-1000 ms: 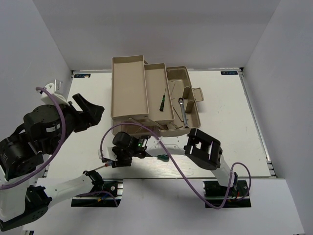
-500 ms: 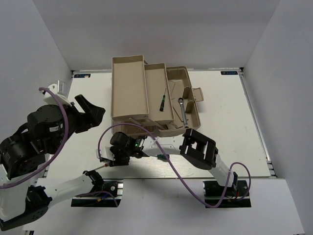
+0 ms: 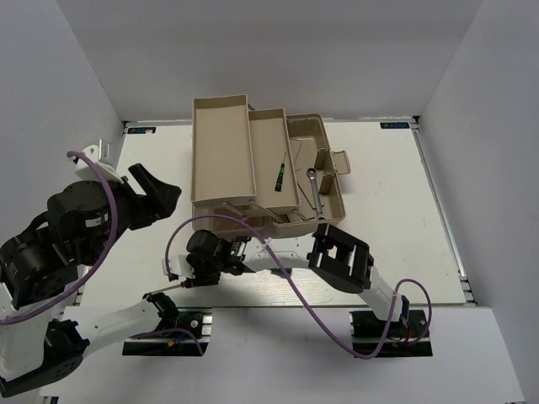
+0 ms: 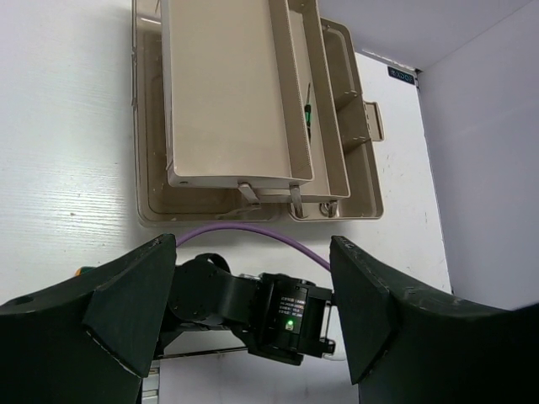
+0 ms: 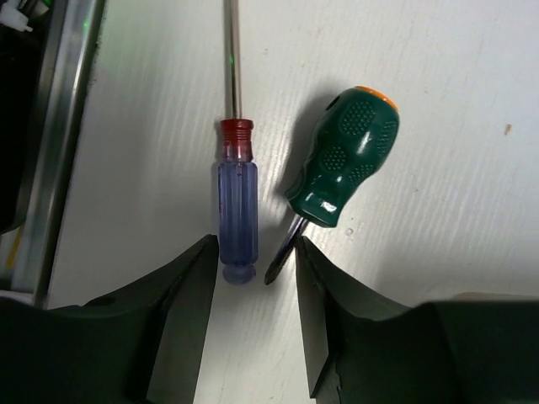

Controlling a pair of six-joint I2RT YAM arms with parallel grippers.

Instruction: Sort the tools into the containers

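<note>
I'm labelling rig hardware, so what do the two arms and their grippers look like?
The left arm and right arm have bulky black joint housings and white links. A purple cable loops along each. The left gripper and right gripper have broad matte black wedge-shaped fingers. A green light glows on the right wrist.

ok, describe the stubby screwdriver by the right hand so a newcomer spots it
On the near side of the beige toolbox, two tools lie side by side under the right hand. The stubby screwdriver is the short fat one, dimpled dark green handle with orange end cap; the blue-handled screwdriver beside it is slim with a red collar.
</note>
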